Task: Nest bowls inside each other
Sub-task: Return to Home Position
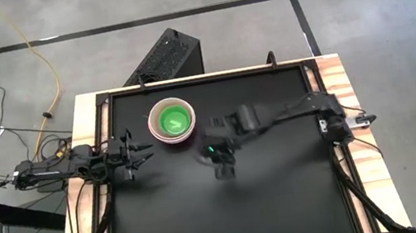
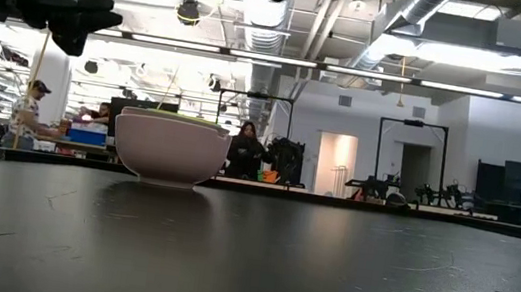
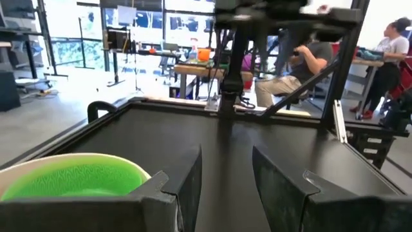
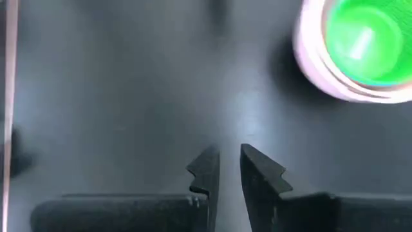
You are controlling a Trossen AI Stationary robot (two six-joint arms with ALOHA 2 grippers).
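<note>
The bowls stand nested in one stack (image 1: 173, 120) on the black table, left of centre toward the far edge. The bright green bowl (image 4: 364, 42) sits innermost and a pale pink-white bowl (image 2: 169, 149) is outermost, its base on the table. My left gripper (image 3: 225, 167) waits open at the table's left edge, pointing level toward the right, with the stack (image 3: 71, 177) just beside it. My right gripper (image 4: 230, 158) hangs over the table's middle (image 1: 222, 167), to the right of and nearer than the stack. It points slanting down, its fingers a narrow gap apart with nothing between them.
Bare black tabletop (image 1: 232, 213) spreads over the near half and the right side. A raised dark frame (image 1: 202, 80) rims the table. A black box (image 1: 165, 56) stands on the floor beyond the far edge. People sit and stand in the room behind (image 3: 302, 64).
</note>
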